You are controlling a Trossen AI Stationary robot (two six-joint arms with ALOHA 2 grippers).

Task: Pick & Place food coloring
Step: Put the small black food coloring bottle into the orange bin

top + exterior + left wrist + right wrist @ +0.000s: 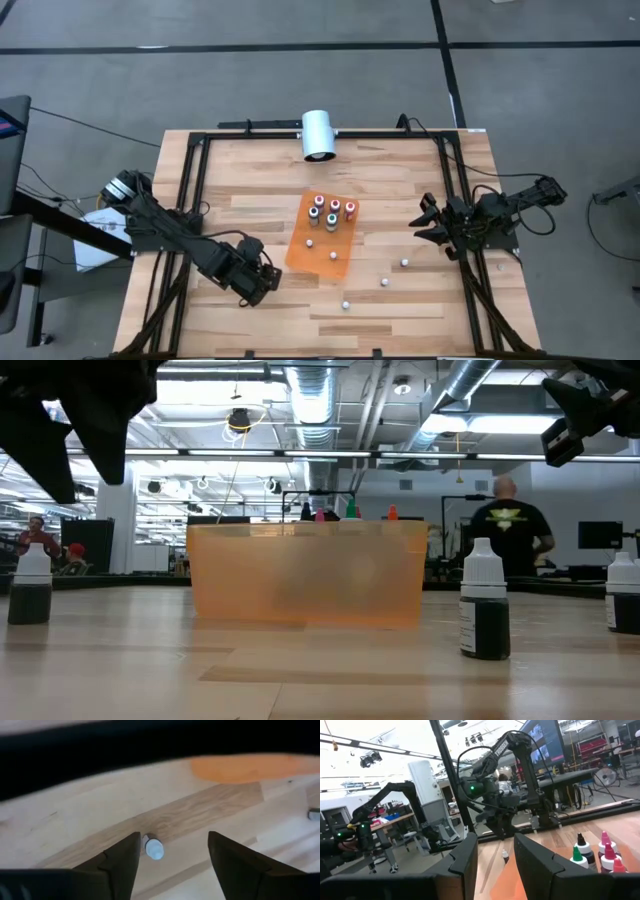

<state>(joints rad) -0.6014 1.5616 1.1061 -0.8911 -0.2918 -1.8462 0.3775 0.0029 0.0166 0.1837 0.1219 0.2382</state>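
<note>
On the desk (400,200), high view: your left pincer (268,283) sits low beside the orange tray (322,248); five coloured-cap food coloring bottles (331,212) stand in the tray, white-capped ones (383,283) loose nearby.

Left wrist view: one white-capped bottle (153,848) lies between the parted, empty fingers (122,862).

Right wrist view: right pincer (495,851) narrowly parted, holding nothing, near the desk's right edge.

Seen from table height, only caps of the food coloring bottles (335,514) poking above the blurred orange tray (305,575), bodies hidden; far-right bottle (622,592) cut by the frame edge; overhead, loose bottles (384,283) too small to tell colours.
</note>
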